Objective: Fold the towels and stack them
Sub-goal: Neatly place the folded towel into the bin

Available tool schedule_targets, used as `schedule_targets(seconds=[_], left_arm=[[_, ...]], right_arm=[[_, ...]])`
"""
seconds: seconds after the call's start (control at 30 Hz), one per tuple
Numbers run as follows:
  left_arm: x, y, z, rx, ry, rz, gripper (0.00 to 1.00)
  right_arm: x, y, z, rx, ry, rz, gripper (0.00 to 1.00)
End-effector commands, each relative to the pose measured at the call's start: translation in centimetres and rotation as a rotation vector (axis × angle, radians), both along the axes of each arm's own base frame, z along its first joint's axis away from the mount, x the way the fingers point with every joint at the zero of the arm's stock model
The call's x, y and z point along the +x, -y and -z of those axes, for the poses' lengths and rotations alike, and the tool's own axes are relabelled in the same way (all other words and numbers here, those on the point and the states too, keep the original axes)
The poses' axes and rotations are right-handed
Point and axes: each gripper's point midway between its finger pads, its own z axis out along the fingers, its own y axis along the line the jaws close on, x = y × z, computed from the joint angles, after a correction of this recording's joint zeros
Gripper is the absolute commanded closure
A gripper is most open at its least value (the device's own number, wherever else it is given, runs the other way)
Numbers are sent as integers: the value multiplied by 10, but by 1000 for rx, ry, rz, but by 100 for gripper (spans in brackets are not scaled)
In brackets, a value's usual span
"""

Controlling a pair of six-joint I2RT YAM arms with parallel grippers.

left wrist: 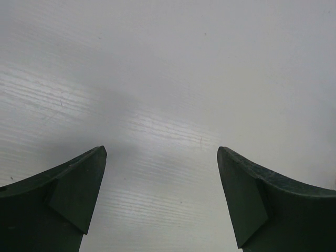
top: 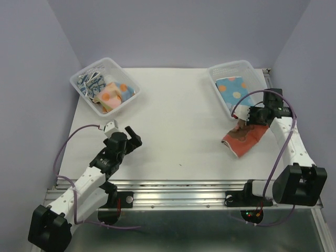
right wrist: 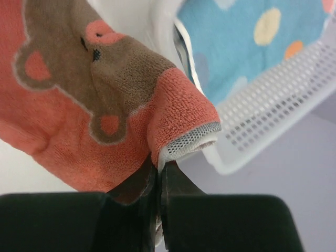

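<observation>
The right claw [right wrist: 159, 170] is pinched tight on the edge of the red-orange towel [right wrist: 58, 115]; the left claw [left wrist: 161, 151] gapes wide, empty, above the bench [left wrist: 173, 63].

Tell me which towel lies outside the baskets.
The red-orange bear-print towel, pinched by the right end effector; the others sit inside a basket.

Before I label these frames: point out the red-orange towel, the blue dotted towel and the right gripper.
red-orange towel [top: 243, 139]: top view, middle of the cloth.
blue dotted towel [top: 232, 87]: top view, its centre.
right gripper [right wrist: 159, 172]: right wrist view, between the fingertips.
</observation>
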Motion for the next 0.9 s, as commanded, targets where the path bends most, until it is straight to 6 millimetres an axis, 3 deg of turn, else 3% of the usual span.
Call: schedule_targets(seconds=[0.0,0.1,0.2,0.37,0.4,0.47,0.5,0.87], left_arm=[[7,-8,-7,26,2,-58,1],[9,-10,-8,37,-2,-66,1],[10,-13,-10,39,8,-82,1],[10,-14,-15,32,31,-89,1],[10,-14,-15,32,32,-90,1],[9,-15,-16,29,38,-94,1],[9,-15,-16,29,38,-96,1],[9,-16,-16,26,36,-103,1]], right_arm=[[-4,19,-26,-89,79,-72,99],[10,42,-29,-142,98,16,99],[33,51,-33,-146,168,49,99],[67,34,-45,-61,340,0,99],[77,33,-56,-60,405,-9,99],[84,27,-61,-29,462,-24,99],[95,28,-76,-33,543,-23,99],[130,26,-106,12,678,-26,99]])
